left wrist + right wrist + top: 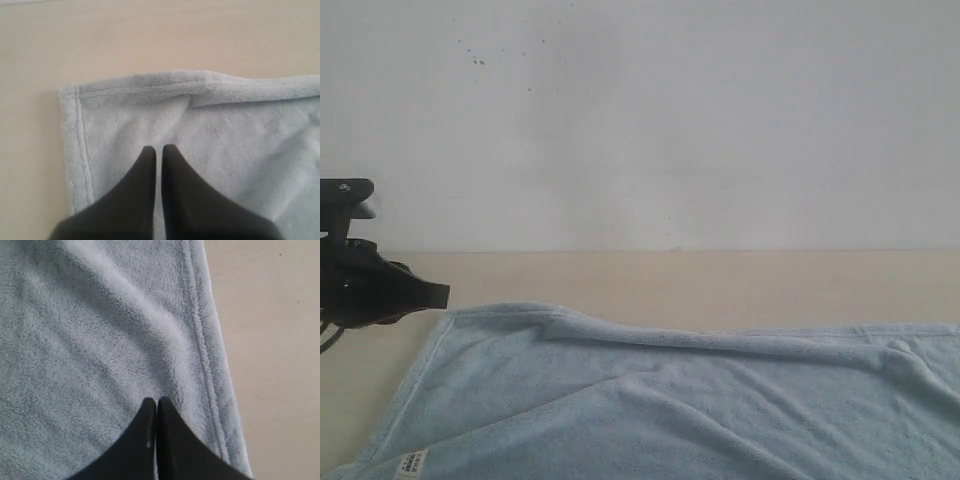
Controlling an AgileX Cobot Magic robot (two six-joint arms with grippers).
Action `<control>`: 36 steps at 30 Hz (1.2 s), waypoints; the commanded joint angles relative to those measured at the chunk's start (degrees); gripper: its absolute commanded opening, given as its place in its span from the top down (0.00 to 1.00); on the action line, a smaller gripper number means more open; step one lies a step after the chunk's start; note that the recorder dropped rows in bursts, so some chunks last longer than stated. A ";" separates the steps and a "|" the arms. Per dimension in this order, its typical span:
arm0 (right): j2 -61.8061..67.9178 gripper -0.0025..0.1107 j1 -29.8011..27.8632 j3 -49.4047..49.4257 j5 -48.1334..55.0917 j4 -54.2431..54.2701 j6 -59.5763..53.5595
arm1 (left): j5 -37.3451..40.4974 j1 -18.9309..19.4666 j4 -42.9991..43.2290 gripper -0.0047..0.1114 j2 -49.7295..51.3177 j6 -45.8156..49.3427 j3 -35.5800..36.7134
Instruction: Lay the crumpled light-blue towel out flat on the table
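The light-blue towel (670, 400) lies spread over the beige table (720, 280), with soft ridges running across it and its far edge rolled over. A white label (412, 462) shows near its front left corner. My left gripper (440, 295) hovers at the towel's far left corner. In the left wrist view that gripper (157, 149) is shut above the towel (240, 130), with nothing between its fingers. My right gripper (156, 401) is also shut and empty, over the towel (90, 340) close to a hemmed side edge. It is out of the exterior view.
A plain white wall (640, 120) rises behind the table. Bare table (150, 35) lies beyond the towel's far corner, and more of it (270, 340) runs along the hemmed edge beside the right gripper.
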 commanded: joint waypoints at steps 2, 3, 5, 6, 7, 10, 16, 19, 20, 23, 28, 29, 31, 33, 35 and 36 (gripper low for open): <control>-0.95 0.98 -0.13 0.13 -1.84 1.62 -1.79 | -2.60 -0.17 -0.26 0.92 10.02 -0.54 -9.02; -0.95 0.98 -0.13 0.13 -1.97 1.62 -1.79 | -2.60 -0.17 -0.26 0.92 11.31 -0.54 -10.46; -0.95 0.98 -0.13 0.13 -2.36 1.62 -1.79 | -2.37 -0.17 -0.26 0.92 14.35 -0.54 -13.65; -0.95 0.98 -0.13 0.13 -2.36 1.62 -1.79 | -2.37 -0.17 -0.26 0.92 15.57 -0.54 -15.10; -0.95 0.98 -0.13 0.13 -2.36 1.62 -1.79 | -2.37 -0.17 -0.26 0.92 17.01 -0.54 -16.34; -0.95 0.98 -0.13 0.13 -2.36 1.62 -1.79 | -2.60 -0.17 -0.26 0.92 20.66 -0.54 -18.38; -0.95 0.98 -0.13 0.13 -2.37 1.97 -1.79 | -1.92 0.11 -0.26 0.92 26.17 -0.54 -21.12; -0.95 0.98 -0.13 0.13 -2.37 2.28 -1.79 | -1.92 0.51 -0.26 0.92 28.95 -0.16 -22.64; -0.95 0.98 -0.13 0.13 -2.37 2.28 -1.79 | -1.92 0.64 -0.26 0.92 29.73 -0.06 -23.20; -0.95 0.98 -0.13 0.13 -2.37 2.50 -1.79 | -1.60 1.32 -0.26 0.92 31.31 -0.06 -24.69; -1.06 0.98 -0.13 0.13 -2.37 2.66 -1.79 | -0.24 2.66 -0.26 0.92 33.08 1.47 -26.23; -1.29 0.98 -0.13 0.13 -2.37 2.81 -1.79 | 0.24 3.08 -0.26 0.92 33.46 1.47 -26.23; -2.02 0.98 -0.13 0.13 -2.37 2.94 -1.79 | 0.58 4.06 -0.26 0.92 34.41 2.55 -26.23; -3.01 0.98 -0.13 0.13 -2.37 2.94 -1.79 | 0.58 5.29 -0.26 0.92 35.55 2.96 -26.23; -4.45 0.98 -0.13 0.13 -2.37 2.94 -1.92 | 0.43 6.20 -0.26 0.92 36.35 2.96 -26.23; -5.04 0.98 -0.13 0.13 -2.25 2.94 -1.92 | 0.43 6.66 -0.26 0.92 36.63 2.96 -26.23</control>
